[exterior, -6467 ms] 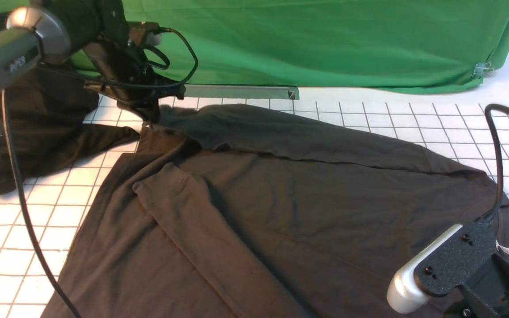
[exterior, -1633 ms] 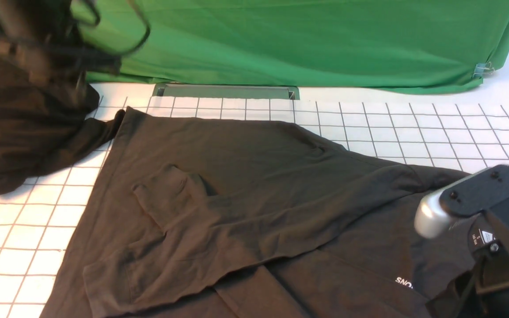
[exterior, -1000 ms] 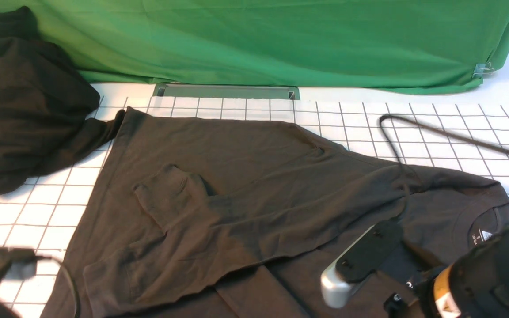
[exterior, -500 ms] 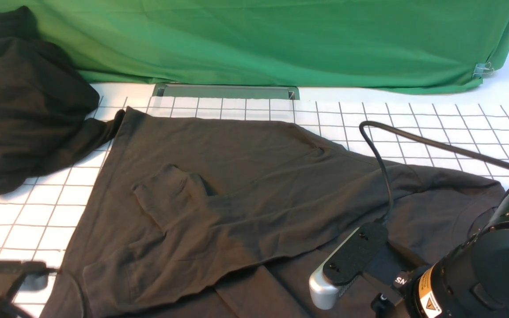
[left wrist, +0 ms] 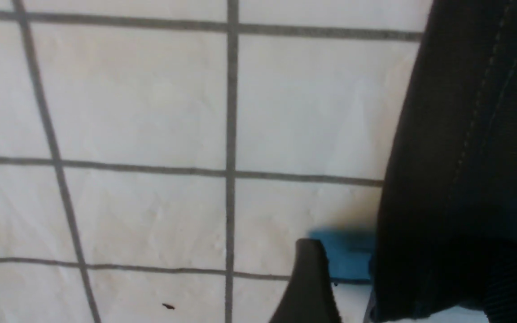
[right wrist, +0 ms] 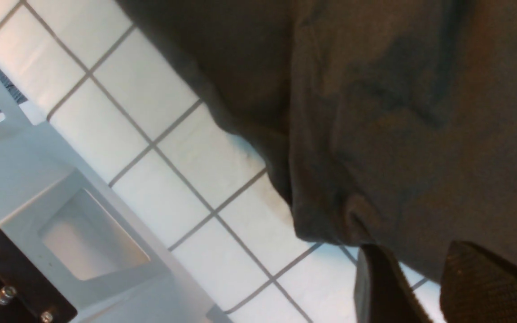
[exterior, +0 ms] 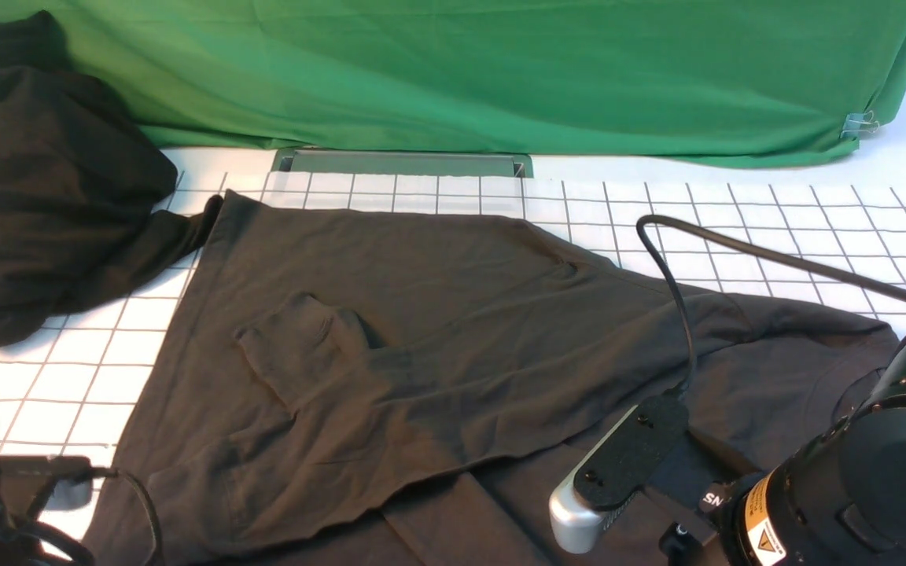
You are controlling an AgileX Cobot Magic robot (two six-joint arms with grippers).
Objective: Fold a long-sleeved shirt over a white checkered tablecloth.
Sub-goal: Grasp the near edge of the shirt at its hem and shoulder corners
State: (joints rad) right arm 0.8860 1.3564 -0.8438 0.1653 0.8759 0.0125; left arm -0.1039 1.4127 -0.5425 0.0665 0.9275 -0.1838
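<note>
Though right arm [exterior: 882, 464] covers shirt [exterior: 437, 314], "SN" [exterior: 711, 498] legible

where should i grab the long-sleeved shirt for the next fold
Likely best: take the long-sleeved shirt by its stitched hem at the near left corner, sliding in low from the bare white checkered tablecloth side: that edge lies flat, free and uncovered.

White printed letters [exterior: 709, 498] reading "SN" stand on the chest of the dark brownish-black cotton long-sleeved shirt [exterior: 437, 314]. They lie just beside the left edge of the big black round housing of the right arm [exterior: 885, 479], which cuts the print off there. On the housing itself, near those letters, sits a small sticker [exterior: 760, 523] with an orange band and a white field. It bears a black warning triangle [exterior: 767, 544]; its fine print is too small to read.
</note>
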